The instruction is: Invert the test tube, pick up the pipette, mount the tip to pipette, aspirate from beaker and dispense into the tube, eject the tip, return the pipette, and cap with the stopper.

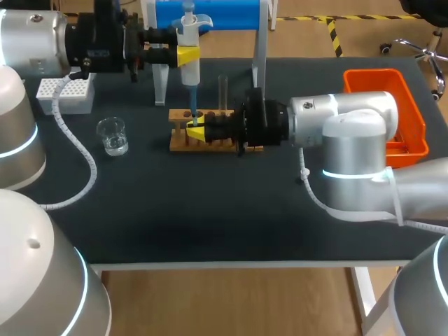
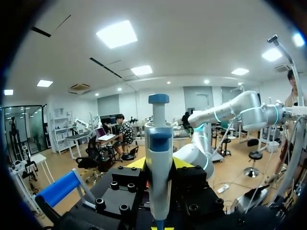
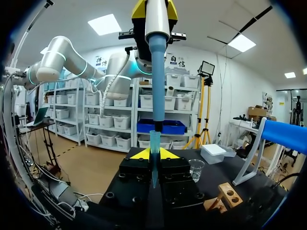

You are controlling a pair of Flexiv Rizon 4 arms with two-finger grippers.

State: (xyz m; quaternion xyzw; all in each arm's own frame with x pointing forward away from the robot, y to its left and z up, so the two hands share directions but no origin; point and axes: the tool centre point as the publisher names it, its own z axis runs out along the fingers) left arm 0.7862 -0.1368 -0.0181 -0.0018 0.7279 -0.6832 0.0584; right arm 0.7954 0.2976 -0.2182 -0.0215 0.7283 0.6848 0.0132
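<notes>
Tip box (image 1: 66, 94) far left on tabletop (image 1: 210, 210), beaker (image 1: 112, 135) nearer. Left pincer (image 1: 187, 56) clamped on upright pipette (image 1: 190, 42) above wooden rack (image 1: 183, 140). Right pincer (image 1: 198, 131) clamped on test tube (image 3: 154, 163) at rack. Orange bin (image 1: 413, 112) right.

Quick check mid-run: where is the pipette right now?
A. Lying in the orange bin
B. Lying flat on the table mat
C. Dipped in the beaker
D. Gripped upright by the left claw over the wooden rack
D: the left claw grips the pipette upright, its tip pointing down at the wooden rack, well apart from the beaker.
</notes>
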